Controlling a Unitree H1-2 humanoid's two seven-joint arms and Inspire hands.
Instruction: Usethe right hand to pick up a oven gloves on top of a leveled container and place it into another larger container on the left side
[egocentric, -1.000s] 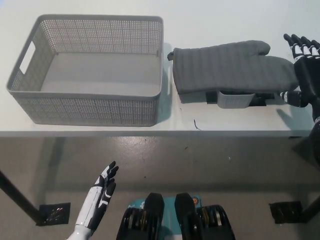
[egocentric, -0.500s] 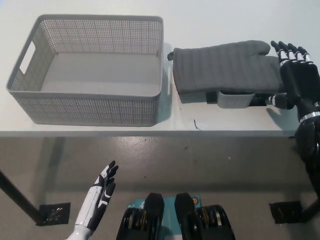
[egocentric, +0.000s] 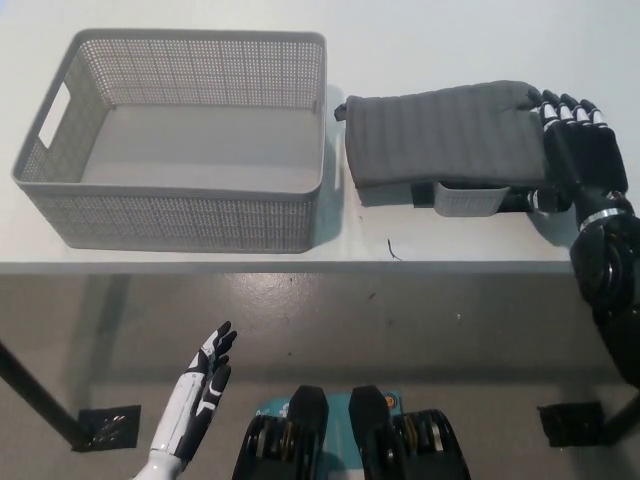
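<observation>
Left robot hand (egocentric: 203, 395): my white one hangs low at 7 o'clock, below the bench (egocentric: 440, 245). Its fingers are apart and it holds nothing.
Small container (egocentric: 462, 198): it sits at 3 o'clock, mostly hidden under the oven glove (egocentric: 450, 130).
Oven glove: it lies flat on top of the small container, on the right part of the bench.
Right robot hand (egocentric: 577, 155): my black one is at 3 o'clock, lying over the right end of the glove. Its fingers are spread and not closed on it yet.
Big basket (egocentric: 180, 215): it waits at 10 o'clock, left of the glove.
What could go wrong: I think I may grab only the edge, so the floppy glove slips out. It could also drag the small container along, or catch on the basket wall and fall outside.
Writing: I see no words or brand names anywhere.
</observation>
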